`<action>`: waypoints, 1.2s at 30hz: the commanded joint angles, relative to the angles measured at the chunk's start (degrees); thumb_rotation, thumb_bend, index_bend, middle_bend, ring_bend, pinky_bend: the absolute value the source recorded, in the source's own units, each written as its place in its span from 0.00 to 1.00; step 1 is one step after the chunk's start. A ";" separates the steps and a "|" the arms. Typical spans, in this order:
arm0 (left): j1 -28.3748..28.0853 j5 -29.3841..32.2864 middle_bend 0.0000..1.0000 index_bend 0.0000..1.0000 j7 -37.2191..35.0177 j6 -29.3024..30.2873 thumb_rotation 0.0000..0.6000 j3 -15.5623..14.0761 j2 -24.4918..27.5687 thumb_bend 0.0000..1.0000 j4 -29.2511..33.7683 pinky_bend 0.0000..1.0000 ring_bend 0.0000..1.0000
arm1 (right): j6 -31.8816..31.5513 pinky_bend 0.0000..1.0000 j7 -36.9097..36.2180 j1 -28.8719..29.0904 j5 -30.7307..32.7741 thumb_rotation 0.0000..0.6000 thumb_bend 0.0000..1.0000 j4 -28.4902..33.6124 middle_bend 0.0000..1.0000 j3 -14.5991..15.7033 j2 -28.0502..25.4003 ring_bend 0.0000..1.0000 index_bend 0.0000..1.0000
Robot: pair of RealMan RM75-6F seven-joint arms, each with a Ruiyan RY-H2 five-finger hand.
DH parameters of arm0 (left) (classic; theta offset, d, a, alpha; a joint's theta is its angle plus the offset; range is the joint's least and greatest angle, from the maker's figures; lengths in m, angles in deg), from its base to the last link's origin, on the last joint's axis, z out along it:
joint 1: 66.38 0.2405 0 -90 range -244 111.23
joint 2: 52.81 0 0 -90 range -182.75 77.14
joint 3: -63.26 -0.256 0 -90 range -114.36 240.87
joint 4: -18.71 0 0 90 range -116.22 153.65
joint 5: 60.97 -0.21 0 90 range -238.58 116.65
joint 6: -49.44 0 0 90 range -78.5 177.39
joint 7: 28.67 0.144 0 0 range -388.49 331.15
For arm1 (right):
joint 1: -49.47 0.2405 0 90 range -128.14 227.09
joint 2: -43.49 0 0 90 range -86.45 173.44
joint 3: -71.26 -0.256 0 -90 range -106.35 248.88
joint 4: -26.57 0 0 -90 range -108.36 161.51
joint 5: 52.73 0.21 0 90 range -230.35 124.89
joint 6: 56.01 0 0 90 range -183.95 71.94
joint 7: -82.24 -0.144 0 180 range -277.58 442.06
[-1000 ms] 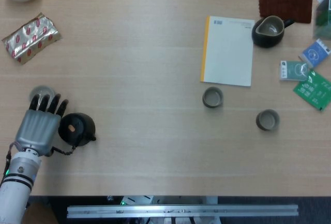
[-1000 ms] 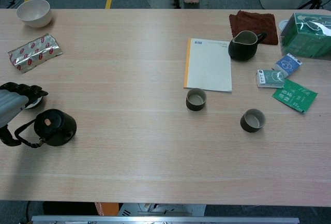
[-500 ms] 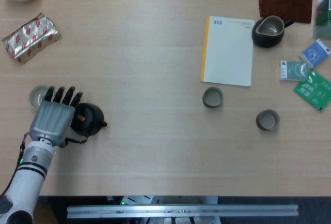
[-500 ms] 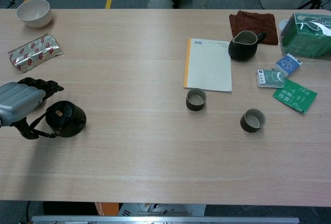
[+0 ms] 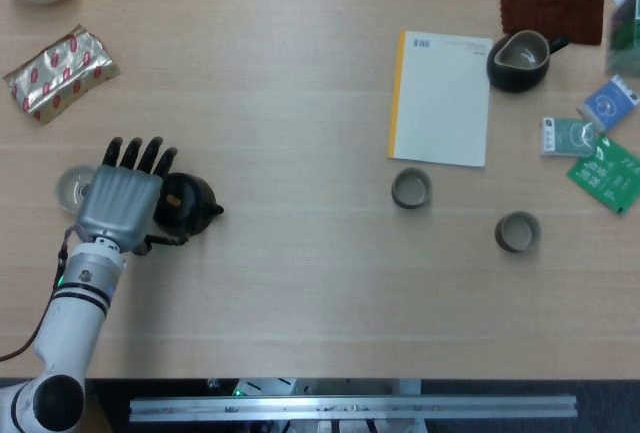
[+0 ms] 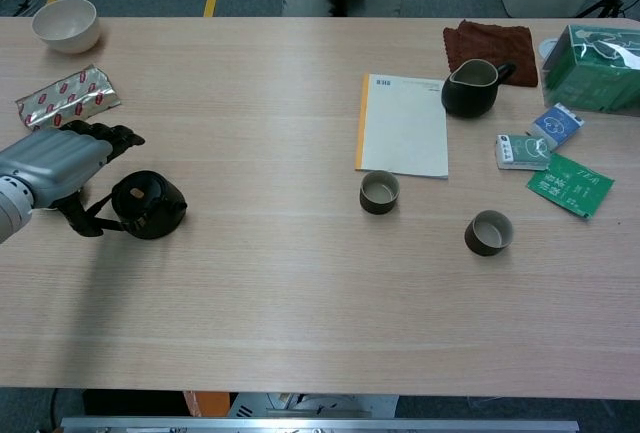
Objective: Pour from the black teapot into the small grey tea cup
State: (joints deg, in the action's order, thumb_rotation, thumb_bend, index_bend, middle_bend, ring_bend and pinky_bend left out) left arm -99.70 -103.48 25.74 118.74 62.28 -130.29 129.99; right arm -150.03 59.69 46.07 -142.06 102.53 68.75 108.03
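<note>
Since the earlier frames, the left hand (image 5: 120, 198) has carried the black teapot (image 5: 188, 203) rightward and farther up the counter (image 5: 300, 283). It has its thumb hooked at the teapot's handle, dark fingers (image 6: 108, 137) stretched above it. Both grey cups (image 6: 379, 192) (image 6: 488, 232) stand well apart to the right, just below a notebook (image 6: 403, 125). A foil packet (image 6: 66, 99) and white bowl (image 6: 65, 23) lie behind the hand.
</note>
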 commanded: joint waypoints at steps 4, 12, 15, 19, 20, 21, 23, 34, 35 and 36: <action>-1.71 2.65 0.00 0.00 0.10 -0.16 1.00 1.30 -1.47 0.09 -1.63 0.00 0.00 | 0.02 0.27 0.00 -0.08 0.17 1.00 0.15 -0.02 0.25 -0.05 0.00 0.14 0.27; -3.31 4.23 0.00 0.00 -0.32 -0.05 1.00 2.25 -2.61 0.09 -3.01 0.00 0.00 | 0.20 0.27 0.08 -0.13 0.38 1.00 0.15 0.01 0.25 -0.09 0.01 0.14 0.27; -3.90 4.80 0.00 0.00 -0.53 -0.01 1.00 2.65 -3.17 0.09 -3.74 0.00 0.00 | 0.24 0.27 0.14 -0.12 0.38 1.00 0.15 0.06 0.25 -0.10 -0.03 0.14 0.27; -4.61 4.65 0.00 0.00 -0.74 0.33 1.00 3.05 -4.15 0.09 -5.39 0.00 0.00 | 0.41 0.27 0.16 -0.07 0.51 1.00 0.15 0.07 0.25 -0.17 -0.02 0.14 0.27; -4.79 4.64 0.00 0.00 -0.67 0.65 1.00 3.17 -4.49 0.09 -5.94 0.00 0.00 | 0.44 0.27 0.15 -0.04 0.52 1.00 0.15 0.08 0.25 -0.19 -0.03 0.14 0.27; -4.90 4.67 0.00 0.00 -0.72 0.79 1.00 3.29 -4.71 0.09 -6.27 0.00 0.00 | 0.44 0.27 0.15 -0.04 0.49 1.00 0.15 0.09 0.25 -0.19 -0.04 0.14 0.27; -5.05 4.71 0.00 0.00 -1.15 1.01 1.00 3.57 -5.05 0.09 -6.87 0.00 0.00 | 0.37 0.27 0.13 -0.06 0.47 1.00 0.15 0.07 0.25 -0.20 -0.02 0.14 0.27; -4.36 5.87 0.00 0.00 -1.97 1.81 1.00 1.94 -2.05 0.09 -3.41 0.00 0.00 | 0.45 0.27 0.19 0.12 0.06 1.00 0.15 0.07 0.25 -0.11 0.07 0.14 0.27; -4.21 5.77 0.00 0.00 -2.15 1.91 1.00 1.72 -1.61 0.09 -2.91 0.00 0.00 | 0.43 0.27 0.22 0.15 0.02 1.00 0.15 0.10 0.25 -0.13 0.08 0.14 0.27; -4.05 5.49 0.00 0.00 -2.35 2.06 1.00 1.46 -1.19 0.09 -2.46 0.00 0.00 | 0.39 0.27 0.25 0.17 -0.03 1.00 0.15 0.14 0.25 -0.14 0.08 0.14 0.27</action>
State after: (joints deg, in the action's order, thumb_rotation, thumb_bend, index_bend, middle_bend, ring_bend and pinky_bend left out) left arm -103.96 -97.91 23.62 120.65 64.03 -131.85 127.15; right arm -149.64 59.94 46.23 -142.10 102.67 68.62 108.11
